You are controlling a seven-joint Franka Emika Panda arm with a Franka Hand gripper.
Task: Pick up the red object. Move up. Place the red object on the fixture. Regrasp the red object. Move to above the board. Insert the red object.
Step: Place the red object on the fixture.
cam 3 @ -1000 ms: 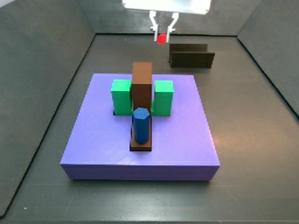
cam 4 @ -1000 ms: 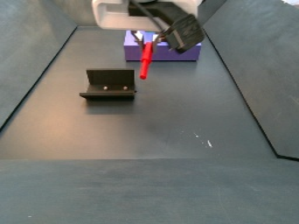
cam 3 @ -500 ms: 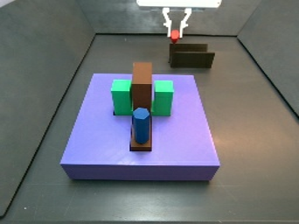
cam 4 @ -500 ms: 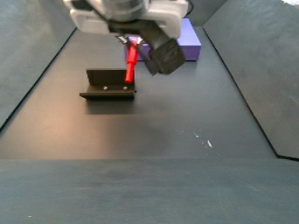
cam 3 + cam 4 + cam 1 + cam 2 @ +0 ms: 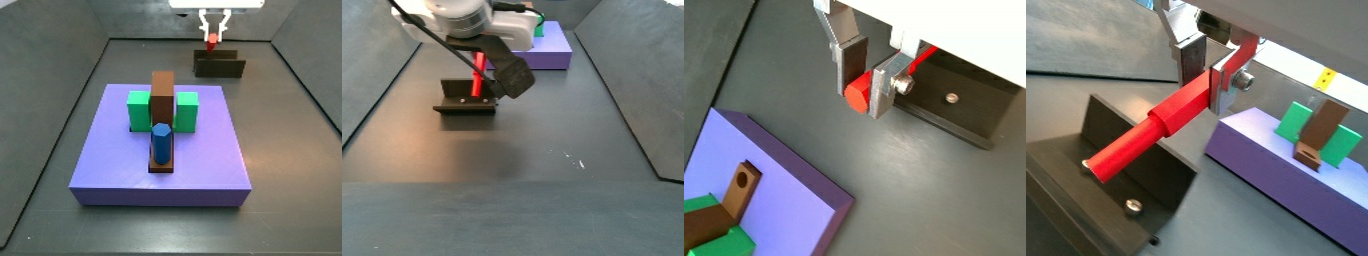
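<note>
The red object, judged light, stiff and smooth, was clamped near one end by the end effector above the fixture.

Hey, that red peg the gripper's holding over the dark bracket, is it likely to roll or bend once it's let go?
The red peg looks stiff: it juts straight out of the gripper without sagging. Its free end looks round, so it may roll on a flat surface, though the squarer clamped section could check that. Held near one end above the fixture, it might pivot if the grip loosens.
</note>
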